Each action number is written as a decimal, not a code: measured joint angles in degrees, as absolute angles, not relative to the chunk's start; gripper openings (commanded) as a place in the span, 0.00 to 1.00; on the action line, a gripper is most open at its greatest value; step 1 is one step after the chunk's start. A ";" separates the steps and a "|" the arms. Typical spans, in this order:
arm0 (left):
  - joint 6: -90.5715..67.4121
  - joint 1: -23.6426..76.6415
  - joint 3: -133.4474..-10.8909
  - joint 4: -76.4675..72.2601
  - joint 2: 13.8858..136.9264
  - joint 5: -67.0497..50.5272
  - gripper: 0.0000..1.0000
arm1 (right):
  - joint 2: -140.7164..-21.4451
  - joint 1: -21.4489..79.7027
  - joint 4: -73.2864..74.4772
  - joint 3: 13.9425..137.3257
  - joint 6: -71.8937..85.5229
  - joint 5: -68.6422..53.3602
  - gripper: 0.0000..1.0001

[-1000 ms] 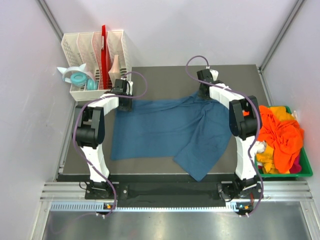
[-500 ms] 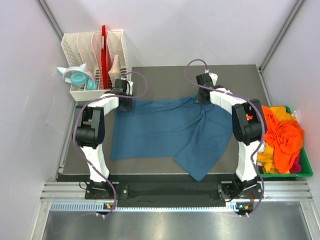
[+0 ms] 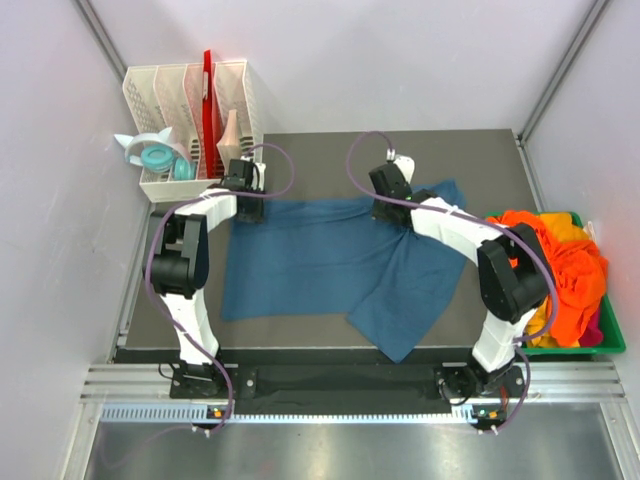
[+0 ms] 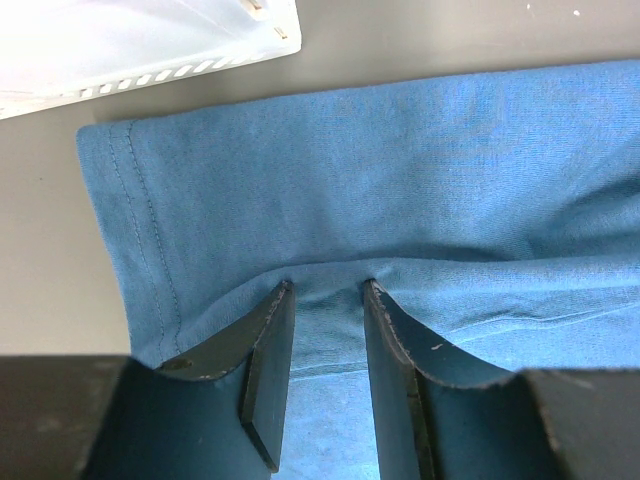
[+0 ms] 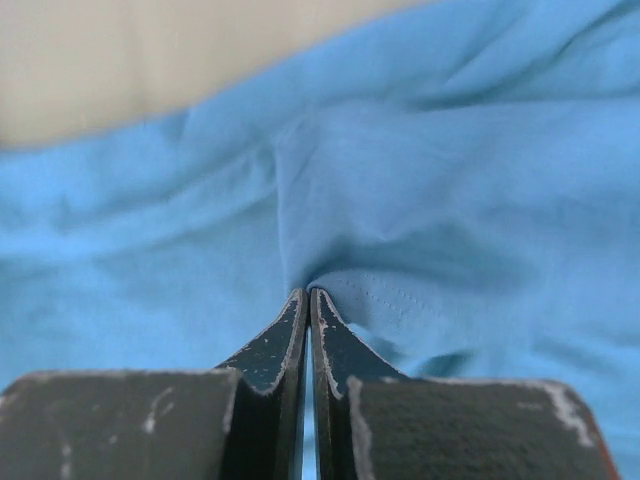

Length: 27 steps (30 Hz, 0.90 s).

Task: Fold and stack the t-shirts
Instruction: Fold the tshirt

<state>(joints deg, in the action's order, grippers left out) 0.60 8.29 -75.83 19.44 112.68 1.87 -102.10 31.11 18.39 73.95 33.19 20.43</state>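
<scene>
On the table [image 3: 330, 160], seen from above, the teal t-shirt [image 3: 320, 265] lies spread between the two arms, mostly flat on the left and folded over itself on the right, with one flap reaching toward the near edge. The left gripper [image 3: 246, 208] sits at the far left corner of the cloth, just near the white file rack [image 3: 190, 100]. The right gripper [image 3: 388, 212] is at the far edge of the cloth, right of the middle. The orange t-shirts [image 3: 565, 270] are heaped in the green bin [image 3: 575, 348] at the right side, not yet folded

From the left wrist, the fingers stand partway closed with a gap between them over the teal t-shirt [image 4: 400, 170], a little inside the stitched hem. A crease runs from the fingertips to the right, but I judge that the cloth is not held

From the right wrist, the jaws are pressed almost together and pinch a thin fold of the teal t-shirt [image 5: 450, 200], close to a stitched edge

My judgement of the handling: the cloth is light, soft and limp. It will sag and wrinkle wherever it is not supported, and a thin pinch can slip out if pulled fast. The best places to hold are the hems and corners, two points at the same time, keeping the edge between them gently tight while it is carried over
</scene>
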 measured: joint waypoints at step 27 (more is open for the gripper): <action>1.39 8.25 -73.43 17.12 111.11 1.13 0.40 | -96.90 39.77 29.30 79.94 35.11 34.35 0.48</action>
